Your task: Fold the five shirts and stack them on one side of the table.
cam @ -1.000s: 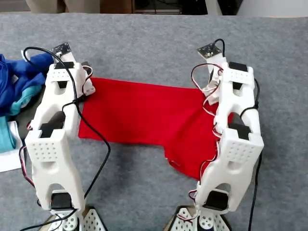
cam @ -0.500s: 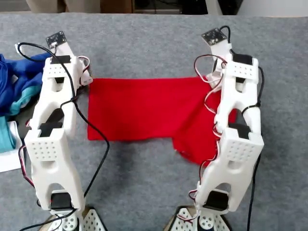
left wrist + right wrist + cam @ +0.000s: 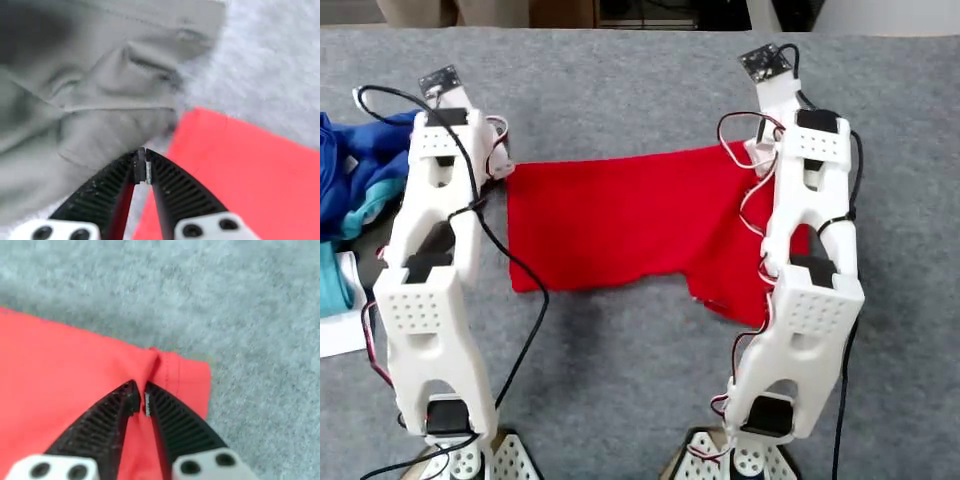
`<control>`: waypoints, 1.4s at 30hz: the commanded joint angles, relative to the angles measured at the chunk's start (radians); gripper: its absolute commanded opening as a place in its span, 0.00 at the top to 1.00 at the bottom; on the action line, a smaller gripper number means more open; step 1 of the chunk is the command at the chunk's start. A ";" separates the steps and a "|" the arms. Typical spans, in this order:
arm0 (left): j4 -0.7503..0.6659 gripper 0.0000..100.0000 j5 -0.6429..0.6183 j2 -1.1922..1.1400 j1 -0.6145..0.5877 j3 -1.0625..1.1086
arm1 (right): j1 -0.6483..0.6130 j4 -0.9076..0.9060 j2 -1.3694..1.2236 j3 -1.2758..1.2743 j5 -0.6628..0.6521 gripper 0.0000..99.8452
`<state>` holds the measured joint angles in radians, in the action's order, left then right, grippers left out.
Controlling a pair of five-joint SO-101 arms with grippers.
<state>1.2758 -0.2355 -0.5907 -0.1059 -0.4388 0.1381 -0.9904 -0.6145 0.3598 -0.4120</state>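
A red shirt [image 3: 620, 225] lies flat on the grey table between the two arms, with a flap hanging toward the near right. My left gripper [image 3: 503, 165] sits at the shirt's far left corner. In the left wrist view this gripper [image 3: 141, 171] is shut, and the red shirt [image 3: 240, 170] shows between and beside its fingers. My right gripper [image 3: 760, 158] is at the far right corner. In the right wrist view it [image 3: 140, 402] is shut on a pinched fold of the red shirt [image 3: 60, 365] near the hem.
A pile of blue and teal shirts [image 3: 355, 170] lies at the table's left edge, with a white sheet [image 3: 335, 335] nearer the front. Crumpled greyish cloth [image 3: 75, 75] lies just past the left gripper. Bare grey table [image 3: 620, 90] stretches beyond the shirt.
The right gripper has moved away from the arm bases, dragging the red shirt with it. Its near edge and hanging flap have slid farther up the table.
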 commanded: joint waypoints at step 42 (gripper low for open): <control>0.176 0.98 -0.092 -0.397 0.064 -0.687 | 0.054 0.089 0.008 -0.035 -0.014 0.98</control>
<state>1.4569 -0.3184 -1.0035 -0.0245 -1.0771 0.1734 -0.9198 -0.6145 0.3245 -0.4289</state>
